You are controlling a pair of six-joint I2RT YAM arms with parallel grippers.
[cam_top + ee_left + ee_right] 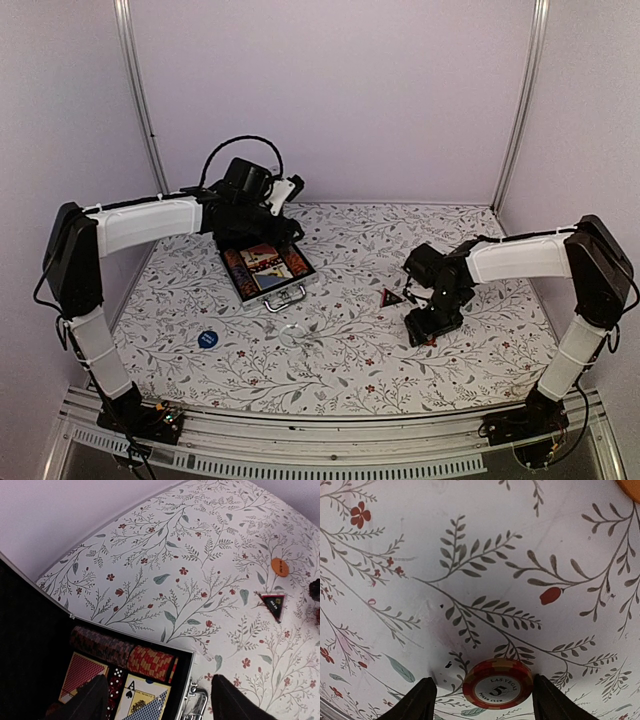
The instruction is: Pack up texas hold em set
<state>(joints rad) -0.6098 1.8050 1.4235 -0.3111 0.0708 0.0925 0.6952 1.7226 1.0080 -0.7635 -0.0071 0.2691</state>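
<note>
Texas hold em set: silver case (265,268) lies lid-open on the worktop, toward the far edge, left of centre.
Packed: chip rows (150,661), two card decks (142,699) and red dice (116,677) sit in the black lining.
Outstanding: loose chip (497,684), triangular token (392,297), orange token (280,566) and blue token (207,339) lie on the worktop, well apart from the case; lid not closed. Judged past halfway.
Left gripper (160,692): spread, empty, above the case's handle side.
Right gripper (484,682): down at the worktop right of centre, fingers straddling the loose chip, not yet clamped.
Legible: chip reads "LAS VEGAS 5 POKER CLUB"; one deck shows an ace of spades; token lettering too small to read.
</note>
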